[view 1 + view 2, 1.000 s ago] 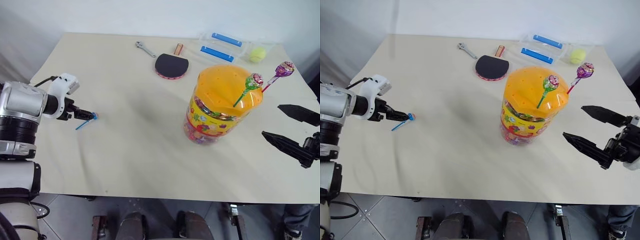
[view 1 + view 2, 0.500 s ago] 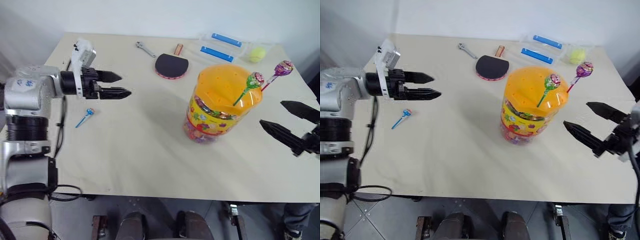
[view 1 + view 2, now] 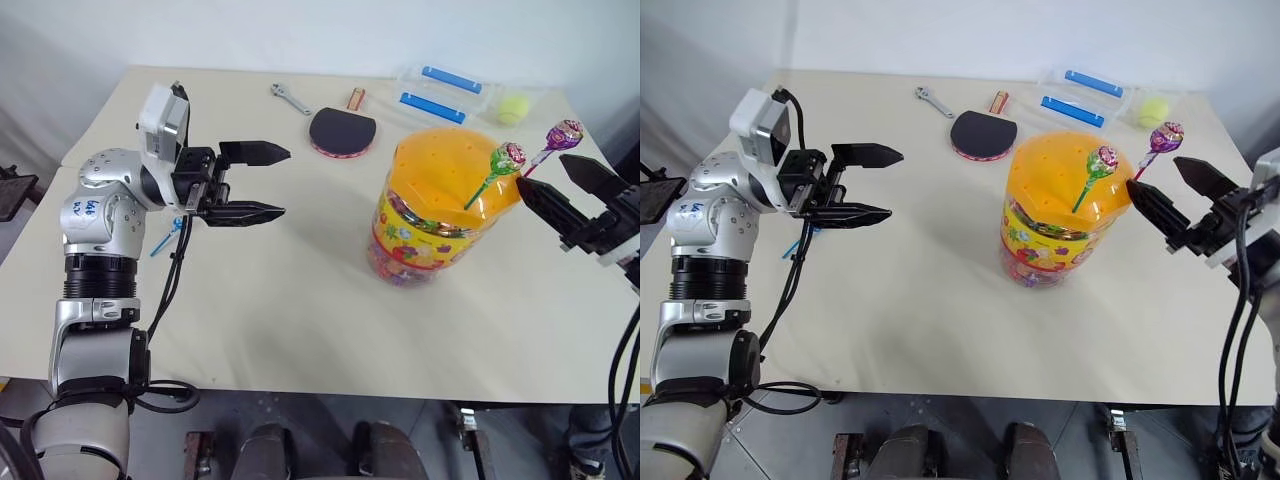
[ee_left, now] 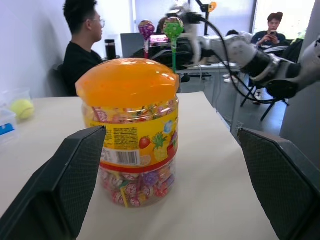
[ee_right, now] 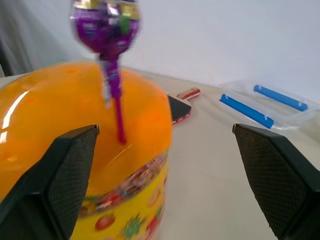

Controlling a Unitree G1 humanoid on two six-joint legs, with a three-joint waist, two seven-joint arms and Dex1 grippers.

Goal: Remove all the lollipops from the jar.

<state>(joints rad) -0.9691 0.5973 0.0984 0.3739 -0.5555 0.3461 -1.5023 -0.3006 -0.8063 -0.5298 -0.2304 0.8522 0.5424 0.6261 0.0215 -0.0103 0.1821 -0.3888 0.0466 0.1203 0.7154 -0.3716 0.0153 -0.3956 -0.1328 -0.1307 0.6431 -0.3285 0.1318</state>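
Observation:
The jar [image 3: 440, 215], a clear tub with a domed orange lid, stands right of the table's middle. Two lollipops stick up from its lid: one on a green stick [image 3: 507, 157] and one on a purple stick [image 3: 565, 134]. A third lollipop, on a blue stick [image 3: 160, 243], lies on the table partly behind my left arm. My left gripper [image 3: 286, 182] is open, held level above the table and pointing at the jar from some way off. My right gripper [image 3: 541, 176] is open just right of the jar, its fingers either side of the purple lollipop's stick [image 5: 118, 112] without touching it.
At the back of the table lie a black paddle [image 3: 343, 130], a wrench [image 3: 290, 97], clear boxes with blue bars [image 3: 445, 92] and a yellow-green ball [image 3: 514, 108]. The left wrist view shows people seated beyond the table, one at the side [image 4: 82, 45].
My left gripper rose off the blue-stick lollipop on the table and swung to point right at the jar. My right gripper moved forward up to the purple lollipop.

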